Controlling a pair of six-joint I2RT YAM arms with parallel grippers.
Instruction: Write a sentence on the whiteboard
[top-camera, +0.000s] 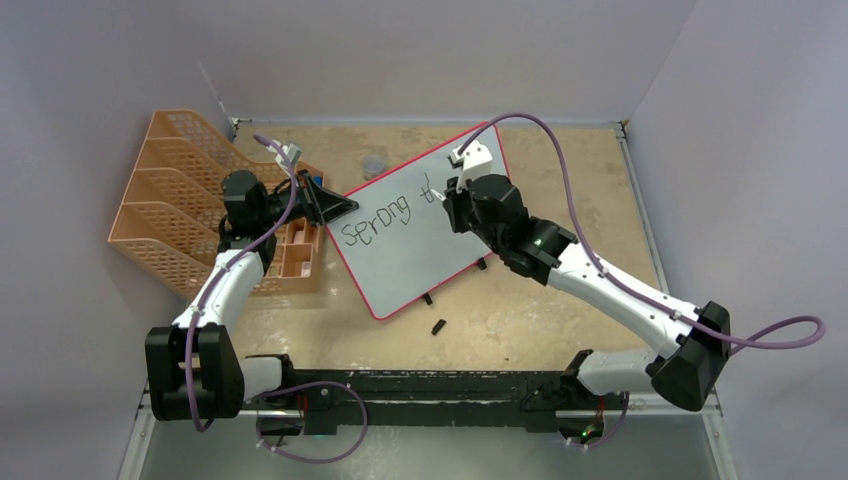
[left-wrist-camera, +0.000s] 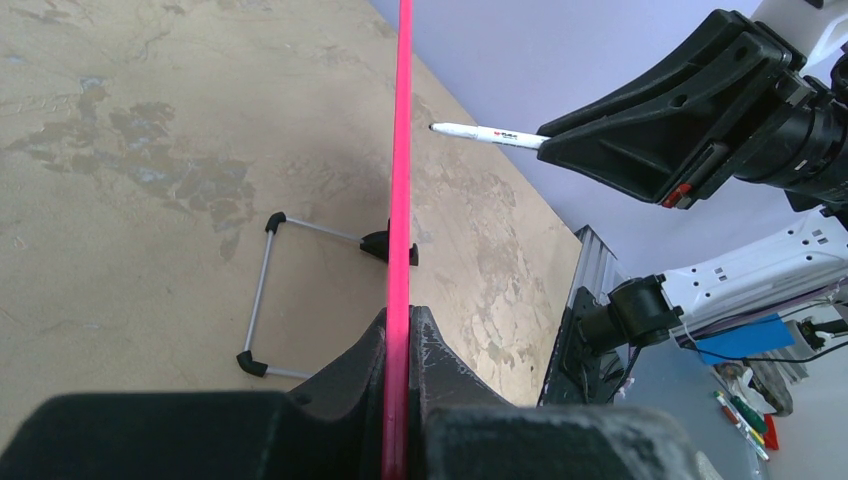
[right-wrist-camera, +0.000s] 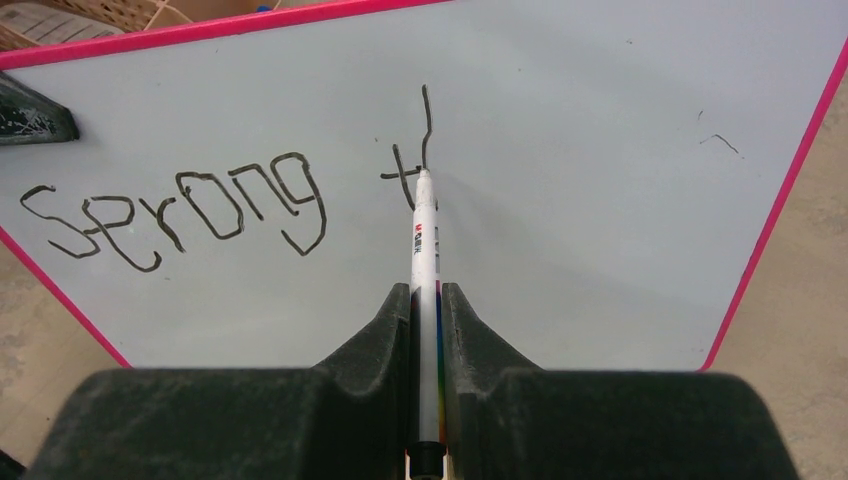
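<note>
The whiteboard (top-camera: 410, 235) is clamped by the left hand (left-wrist-camera: 398, 335); the sentence (right-wrist-camera: 200, 210) (clearest at the right wrist) seems touched by the marker (right-wrist-camera: 424, 230) gripped in the right hand (right-wrist-camera: 427, 300).

Overhead and both close wrist cameras share the whiteboard (top-camera: 400, 265).

We read this as a robotics lab cell: plain pale panels (top-camera: 80, 80) box in a scuffed tan bench (top-camera: 520, 320), two cabled arms (top-camera: 620, 290) bolted to a black rail (top-camera: 450, 385) along its near edge.
</note>
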